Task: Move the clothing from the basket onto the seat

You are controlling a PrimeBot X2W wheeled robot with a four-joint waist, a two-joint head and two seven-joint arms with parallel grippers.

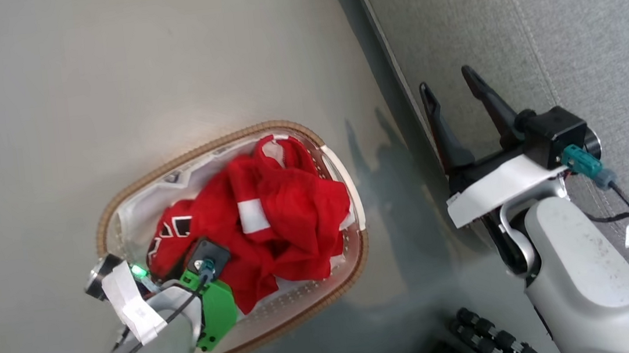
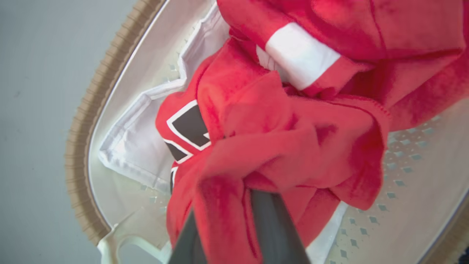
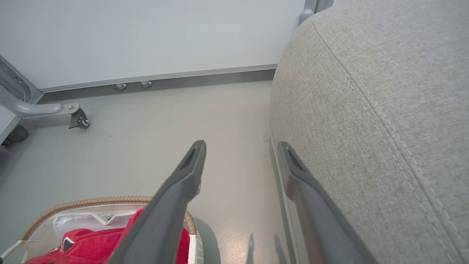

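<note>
The left fingers (image 2: 273,223) pinch the clothing (image 2: 285,146) inside the basket (image 2: 82,146).

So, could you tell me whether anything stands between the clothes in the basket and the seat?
Only the right gripper: it hangs open over the edge of the seat, on the side facing the basket of clothes. Nothing lies on the floor between them.

The clothing (image 2: 300,146) is burying the tips of the left gripper (image 2: 231,194), hiding its grip; the seat (image 1: 568,27) is running off-frame right.
</note>
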